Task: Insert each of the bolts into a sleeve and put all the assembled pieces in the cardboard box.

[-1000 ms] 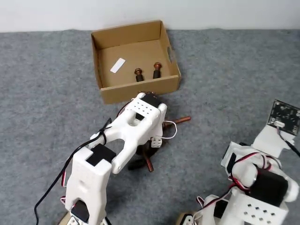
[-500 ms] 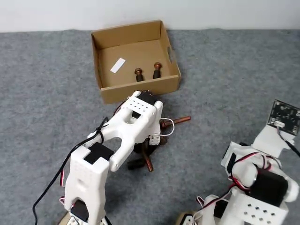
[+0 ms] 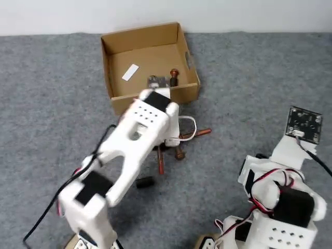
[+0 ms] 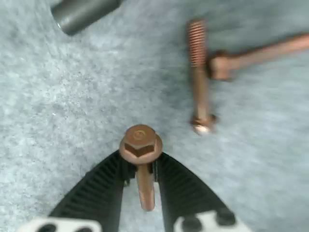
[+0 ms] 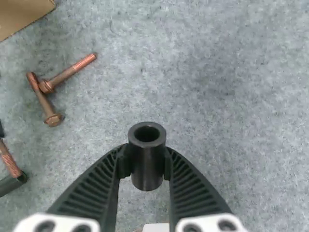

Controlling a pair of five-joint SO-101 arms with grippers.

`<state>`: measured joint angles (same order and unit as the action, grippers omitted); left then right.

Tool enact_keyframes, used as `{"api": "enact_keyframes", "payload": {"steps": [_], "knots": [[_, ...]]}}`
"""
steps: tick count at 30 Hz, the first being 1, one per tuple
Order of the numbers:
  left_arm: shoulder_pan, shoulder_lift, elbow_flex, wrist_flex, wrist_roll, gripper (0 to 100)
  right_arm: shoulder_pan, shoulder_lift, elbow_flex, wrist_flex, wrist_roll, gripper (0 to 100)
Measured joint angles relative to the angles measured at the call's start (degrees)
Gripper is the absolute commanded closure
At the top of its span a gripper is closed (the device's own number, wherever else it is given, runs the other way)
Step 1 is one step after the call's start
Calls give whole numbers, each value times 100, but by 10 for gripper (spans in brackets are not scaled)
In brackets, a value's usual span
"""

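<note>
Left gripper [image 4: 142, 166] clamped on a copper bolt [image 4: 140, 145] just under its hex head, the shank running back between the fingers, above the grey desk [image 4: 72, 96]. Right gripper [image 5: 146, 162] grips a black sleeve [image 5: 146, 145], its bore open and facing outward. The step in hand appears to be mating the two. Bolt and bore would need to sit on one line before any push, as a tilted entry could jam the thread or twist the bolt in its hold. Two loose bolts [image 4: 199, 72] lie crossed just beyond, with a spare sleeve [image 3: 144, 182] near them. Two finished pieces [image 3: 174, 77] rest in the cardboard box [image 3: 140, 39]. The left arm [image 3: 137, 129] stretches forward toward the box. The right arm [image 3: 282, 199] sits folded, well apart.
</note>
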<state>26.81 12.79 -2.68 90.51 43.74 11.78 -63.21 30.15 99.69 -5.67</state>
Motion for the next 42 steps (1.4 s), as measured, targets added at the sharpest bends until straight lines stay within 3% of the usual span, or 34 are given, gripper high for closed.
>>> {"api": "enact_keyframes", "payload": {"steps": [6,11,17,24,28,34,42], "knots": [[9,-1714,0,62,-448,997,-141,-114,-475,79,44,991],[-123,-2848,273,62,-879,997,-149,-809,-475,79,730,991],[-105,-4334,1732,-123,-1187,997,-167,-1785,149,79,1073,991],[-141,-6963,4158,-1248,-1644,997,-185,-2426,1213,-343,1081,991],[-149,-8677,5407,-1890,-1881,996,-659,-2646,1820,-844,1046,991],[-167,-10646,6787,-2541,-2251,996,-1890,-2910,2673,-1864,290,991],[-167,-11604,7226,-3393,-2338,996,-3842,-3200,3895,-3349,-220,991]]}}
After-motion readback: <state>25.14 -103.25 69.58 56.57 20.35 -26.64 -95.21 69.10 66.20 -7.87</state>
